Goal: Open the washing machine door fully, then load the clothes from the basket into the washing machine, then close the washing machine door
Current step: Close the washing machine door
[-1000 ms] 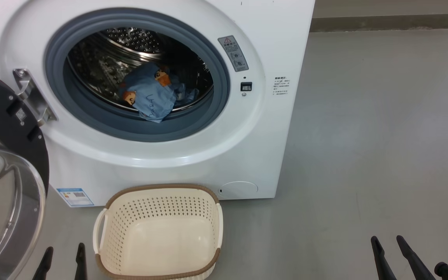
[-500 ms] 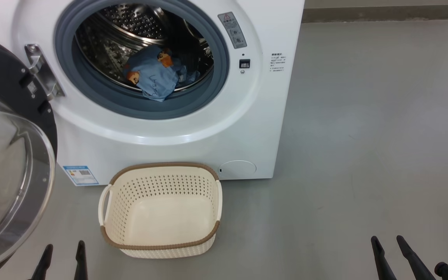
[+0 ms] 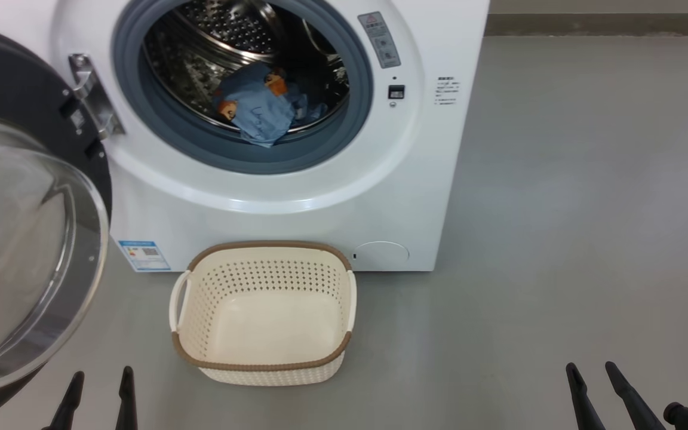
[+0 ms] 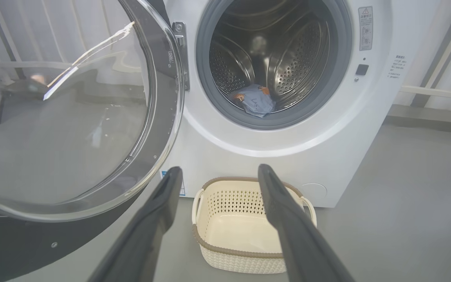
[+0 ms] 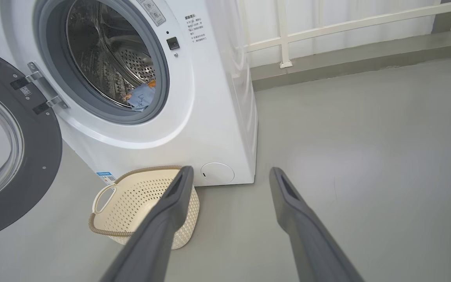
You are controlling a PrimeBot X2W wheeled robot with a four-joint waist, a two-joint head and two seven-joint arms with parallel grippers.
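Observation:
The white washing machine (image 3: 296, 203) (image 4: 225, 156) (image 5: 210, 117) stands with its round black door (image 3: 27, 239) (image 4: 69, 113) (image 5: 10, 156) swung wide to the left. Light blue clothes (image 3: 258, 107) (image 4: 255, 102) (image 5: 141, 97) lie in the steel drum. The cream basket (image 3: 263, 358) (image 4: 213, 239) (image 5: 108, 231) sits on the floor before the machine, with nothing in it. My left gripper (image 3: 98, 378) (image 4: 217, 174) hangs open, low and left of the basket. My right gripper (image 3: 590, 369) (image 5: 229, 174) is open over bare floor, well right of the machine.
Grey floor (image 3: 589, 209) spreads to the right of the machine. A white rail (image 5: 347, 27) and a low ledge run along the back wall. The open door's glass bowl (image 3: 15, 251) bulges out at my left side.
The head view has shifted: machine and basket sit further right and higher in the picture, and more floor shows before the basket. Both grippers keep their places, open.

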